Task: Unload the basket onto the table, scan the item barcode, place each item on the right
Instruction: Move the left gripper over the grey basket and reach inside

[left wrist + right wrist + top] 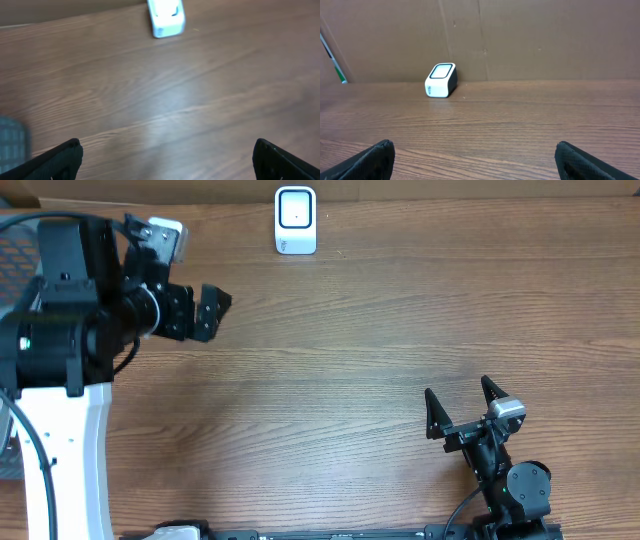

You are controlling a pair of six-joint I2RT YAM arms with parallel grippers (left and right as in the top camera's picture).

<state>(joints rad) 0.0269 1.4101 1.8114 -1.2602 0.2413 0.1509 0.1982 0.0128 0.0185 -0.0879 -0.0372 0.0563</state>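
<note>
The left claw [205, 308] hangs released and empty, left of the scanner [295, 220]. The right claw [458, 392], equally slack and empty, sits well apart from the scanner on its near right. We see no barcoded item in any view, so we judge that fetching one comes first. We should grip it clear of the barcode, then turn that face toward the scanner. The scanner is a small white box with a dark-rimmed window, standing at the table's [330, 360] far edge.
</note>
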